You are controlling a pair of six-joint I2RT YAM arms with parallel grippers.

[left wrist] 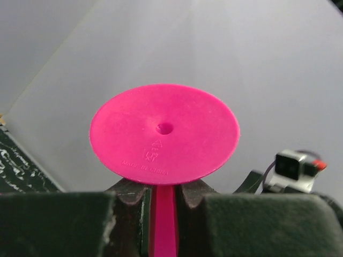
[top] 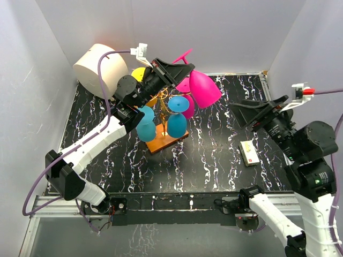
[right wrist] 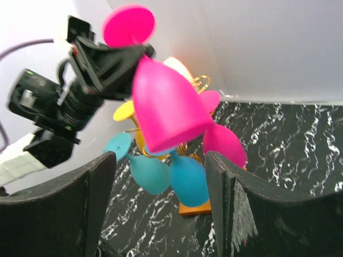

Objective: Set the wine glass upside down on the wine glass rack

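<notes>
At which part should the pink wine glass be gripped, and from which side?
Grip the pink wine glass at its thin stem, from the side, as the left gripper does: the bowl looks too wide, and the flat foot must stay free for the wine glass rack.

Five wine glasses are visible in all. Two of them are pink: the raised pink glass (top: 204, 88) and the lower pink glass (top: 187, 107). Two of them are blue: the left blue glass (top: 144, 128) and the right blue glass (top: 177, 125). One is yellow, the yellow glass (top: 140, 74), and it is partly hidden. There is one wine glass rack (top: 167, 142), one cream cylinder (top: 99, 67) and one small flat box (top: 250, 153). There are two arms, the left arm (top: 102, 136) and the right arm (top: 313, 160). Each arm carries one gripper, so there are two: the left gripper (top: 181, 68) and the right gripper (top: 238, 112).
</notes>
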